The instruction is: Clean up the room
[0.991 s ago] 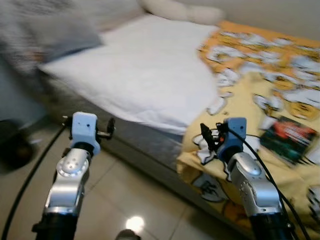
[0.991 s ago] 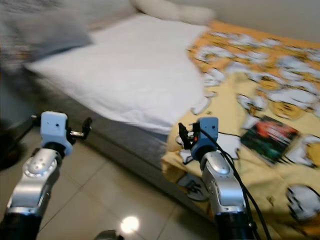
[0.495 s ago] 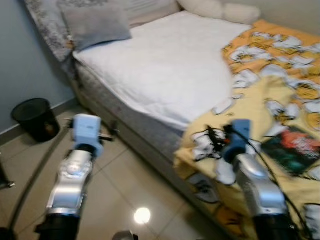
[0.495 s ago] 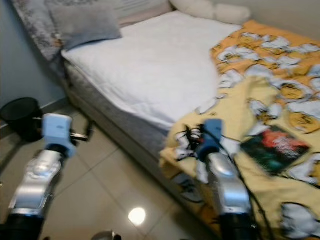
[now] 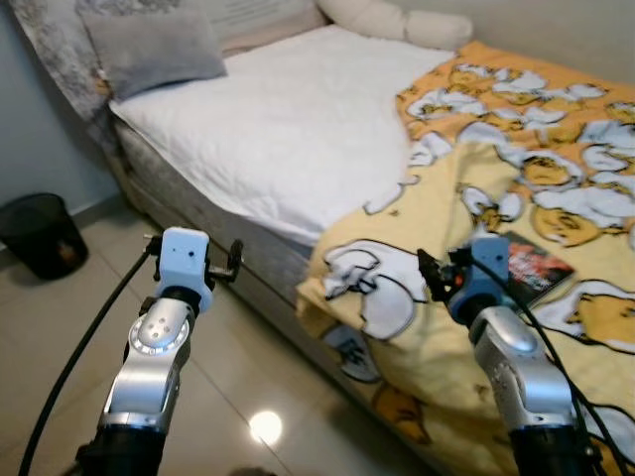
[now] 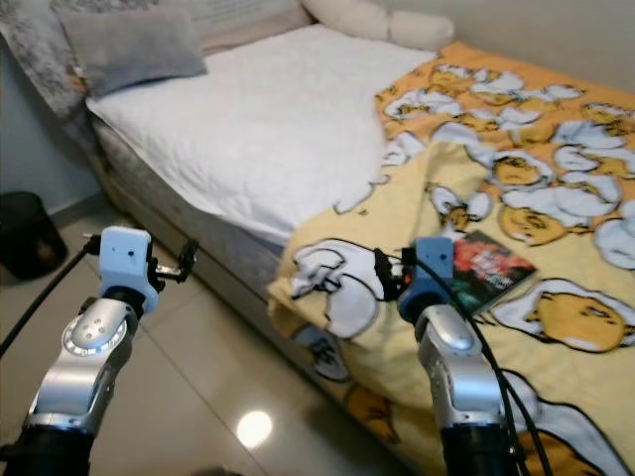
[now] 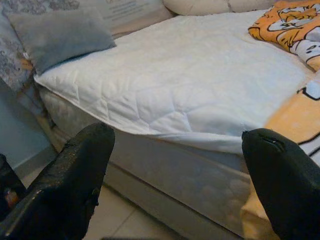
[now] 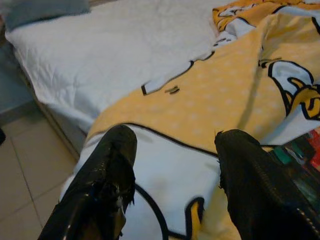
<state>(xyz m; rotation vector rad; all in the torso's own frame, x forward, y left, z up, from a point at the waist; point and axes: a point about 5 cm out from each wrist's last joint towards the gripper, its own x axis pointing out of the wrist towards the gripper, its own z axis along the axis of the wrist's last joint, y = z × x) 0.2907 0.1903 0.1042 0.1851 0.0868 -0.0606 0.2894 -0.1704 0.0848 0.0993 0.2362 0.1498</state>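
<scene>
Nearest: left hand (image 5: 236, 260), raised over the tiled floor (image 5: 60, 327) beside the bed frame, fingers (image 7: 75, 170) spread wide, holding nothing. Right hand (image 5: 429, 273), raised over the hanging corner of the yellow duck-print blanket (image 5: 417, 327), fingers (image 8: 110, 165) likewise spread apart, holding nothing, not touching the cloth.

Just beyond the right hand: dark book (image 5: 531, 268) with a red and green cover, lying flat on the blanket, near that hand's far side. Blanket rumpled, one corner drooping off the bed edge toward the floor, covering the right half of the bed.

Middle ground: white quilted mattress cover (image 5: 288, 129), bare on the left half of the bed (image 5: 189, 213).

Left, by the wall: black mesh waste bin (image 5: 40, 233) standing on the floor, well apart from both hands.

Farthest: grey pillow (image 5: 149, 50) at the head of the bed; cream bolster (image 5: 392, 22) along the back wall.

Step in hand, by judgement: approach and survey, nothing yet gripped. Likely first target the book, as the loose item on the bed. Next move calls for reaching the right hand forward past the blanket fold, lowering flat to the cover, and closing on the book's near edge without bunching cloth.
</scene>
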